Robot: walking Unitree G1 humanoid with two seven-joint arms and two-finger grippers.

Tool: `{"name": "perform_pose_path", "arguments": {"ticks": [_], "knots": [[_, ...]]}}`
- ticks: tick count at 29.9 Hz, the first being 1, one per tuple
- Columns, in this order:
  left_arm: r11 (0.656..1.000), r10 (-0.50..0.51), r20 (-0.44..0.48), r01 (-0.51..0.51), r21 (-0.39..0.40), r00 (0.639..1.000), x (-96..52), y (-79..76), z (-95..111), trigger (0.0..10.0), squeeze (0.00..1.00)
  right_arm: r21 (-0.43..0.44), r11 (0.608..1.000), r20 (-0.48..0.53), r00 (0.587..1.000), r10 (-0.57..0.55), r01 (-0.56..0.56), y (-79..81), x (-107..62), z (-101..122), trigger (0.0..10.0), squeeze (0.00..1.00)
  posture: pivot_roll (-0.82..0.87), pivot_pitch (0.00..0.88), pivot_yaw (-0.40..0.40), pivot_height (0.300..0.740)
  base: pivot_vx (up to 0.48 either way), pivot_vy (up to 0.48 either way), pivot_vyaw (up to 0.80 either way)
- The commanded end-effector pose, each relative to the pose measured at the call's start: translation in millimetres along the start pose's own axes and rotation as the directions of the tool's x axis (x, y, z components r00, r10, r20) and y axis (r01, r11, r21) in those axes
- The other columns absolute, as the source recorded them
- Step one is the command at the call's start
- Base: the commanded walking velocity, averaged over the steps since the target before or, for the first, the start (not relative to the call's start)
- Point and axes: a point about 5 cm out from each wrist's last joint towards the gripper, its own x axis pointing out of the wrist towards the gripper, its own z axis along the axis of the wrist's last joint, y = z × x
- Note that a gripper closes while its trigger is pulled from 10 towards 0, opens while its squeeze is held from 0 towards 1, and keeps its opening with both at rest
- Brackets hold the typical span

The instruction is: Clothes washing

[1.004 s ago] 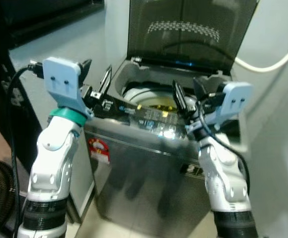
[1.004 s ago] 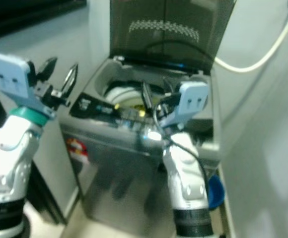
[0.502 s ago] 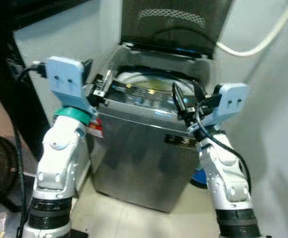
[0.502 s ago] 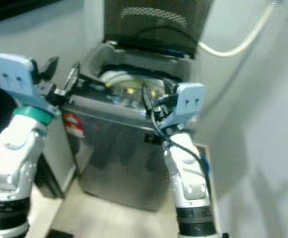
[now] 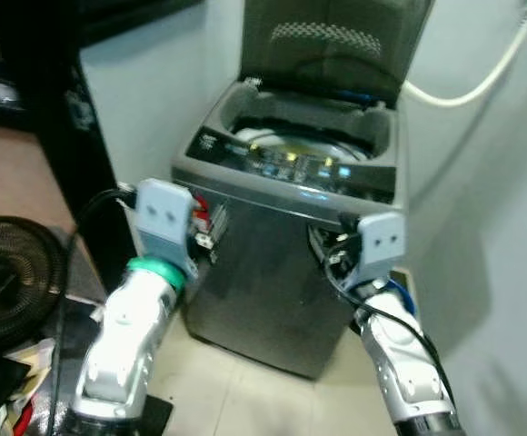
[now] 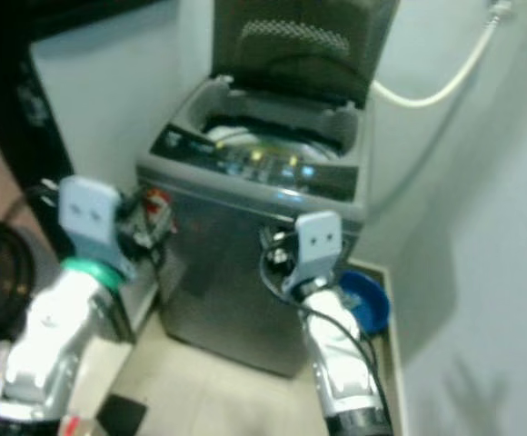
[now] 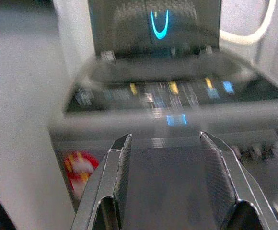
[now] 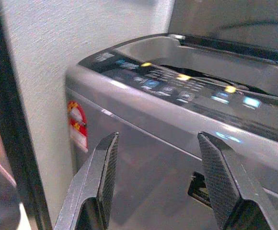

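Washing machine (image 5: 291,272) centre frame, grey, lid (image 5: 336,45) up against the wall, panel lights glowing along the front edge. Left gripper (image 7: 165,158) raised low before its front panel, fingers spread apart, holding nothing. Right gripper (image 8: 158,158) likewise in front, jaws wide, empty. Red sticker (image 8: 77,124) on the cabinet. Blue thing (image 6: 363,304), possibly a basin, lower right beside the machine. Black fan (image 5: 9,277) at left edge.

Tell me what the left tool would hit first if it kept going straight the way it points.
Most likely the grey front panel of the washing machine, just below its lit control strip. The open left tool faces that panel squarely, with nothing between; depth is uncertain.
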Motion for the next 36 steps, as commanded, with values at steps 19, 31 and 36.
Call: {"name": "perform_pose_path", "arguments": {"ticks": [19,31,36], "knots": [[0.994,0.094,-0.440,-0.060,0.089,0.893,-62.3,-0.1,-119.6,10.0,0.00,0.018,0.994,-0.405,0.910,-0.088,0.104,-12.2,-74.8,-109.9,10.0,0.00,0.01,0.000,-0.028,0.740,0.000,0.000,0.73],[0.991,0.102,-0.379,-0.061,0.119,0.920,-50.4,2.6,-112.1,10.0,0.00,0.018,0.994,-0.369,0.925,-0.096,0.110,-11.9,-69.7,-109.8,10.0,0.00,-0.01,0.000,-0.015,0.740,0.000,0.000,0.73],[0.990,0.105,-0.367,-0.062,0.126,0.924,-48.6,3.3,-112.5,10.0,0.00,0.018,0.994,-0.363,0.927,-0.093,0.107,-12.2,-69.9,-110.0,10.0,0.00,0.00,0.000,-0.017,0.740,0.000,0.000,0.73]]}}
